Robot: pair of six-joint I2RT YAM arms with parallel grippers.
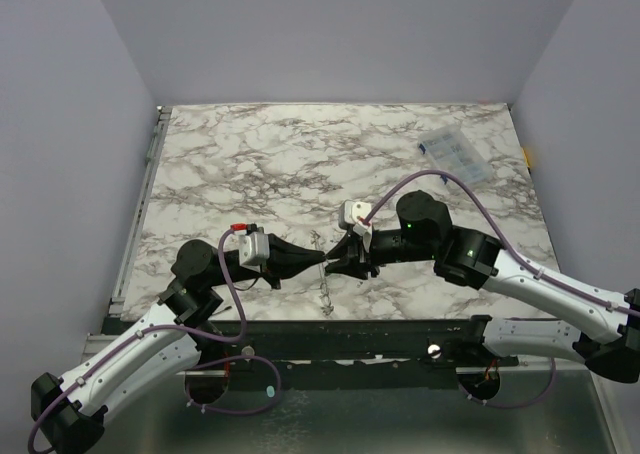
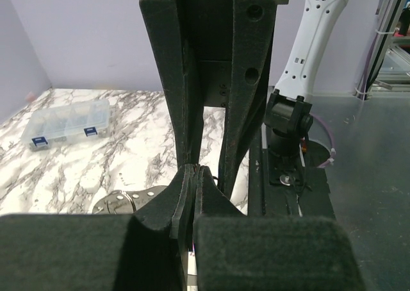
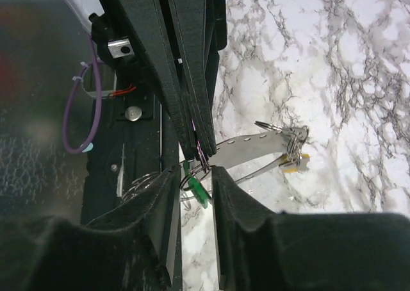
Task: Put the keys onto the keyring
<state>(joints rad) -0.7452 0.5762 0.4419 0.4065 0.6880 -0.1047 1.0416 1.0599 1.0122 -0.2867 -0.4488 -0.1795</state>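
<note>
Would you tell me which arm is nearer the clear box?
Right. The right arm bends close to the box, on its near side; the left arm lies far off at the near left.

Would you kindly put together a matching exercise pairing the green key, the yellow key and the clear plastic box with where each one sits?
1 green key
2 yellow key
3 clear plastic box

A far right of the table, standing alone
B in the gap between the right hand's fingertips
C at the far end of the grey keyring

Pairs: 1-B, 2-C, 3-A
</note>
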